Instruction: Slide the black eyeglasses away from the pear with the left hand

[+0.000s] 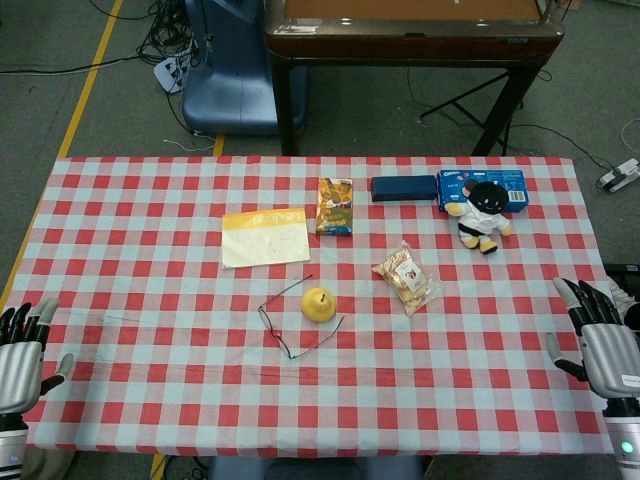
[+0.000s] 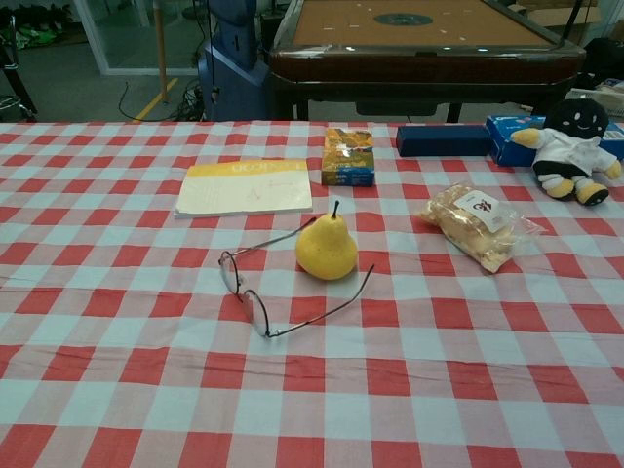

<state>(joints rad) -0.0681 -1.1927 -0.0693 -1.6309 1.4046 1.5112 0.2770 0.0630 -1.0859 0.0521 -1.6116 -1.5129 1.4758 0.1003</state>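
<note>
Resting at the near corners of the counter point(image 1: 130, 400), both arms show only in the head view. The left robot hand point(image 1: 22, 350) sits at the near left edge with its fingers apart and nothing in them; the right robot hand point(image 1: 603, 345) sits at the near right edge, likewise spread and holding nothing. Both are well apart from everything on the red-and-white checked cloth.

Toward the middle lie the black eyeglasses point(image 1: 283, 318) point(image 2: 244, 288), thin-framed, with their arms unfolded. The lenses point to the left and the two arms reach out to the right, one passing behind the pear point(image 1: 319, 303) point(image 2: 327, 248) and one in front of it, so the yellow pear stands upright between them. Whether either arm touches the fruit cannot be told.

To the right of the pear lies a clear bag of snacks point(image 1: 407, 278) point(image 2: 478, 226). Further back, to the left, lies a yellow-and-white booklet point(image 1: 264, 237) point(image 2: 246, 187), and just to its right a small colourful box point(image 1: 334, 206) point(image 2: 348, 156). Along the far edge lie a dark blue case point(image 1: 403, 187) point(image 2: 443, 140) and a blue biscuit box point(image 1: 505, 186) point(image 2: 507, 138), with a black plush toy in a white top point(image 1: 482, 212) point(image 2: 570, 150) leaning at the front of that box.
</note>
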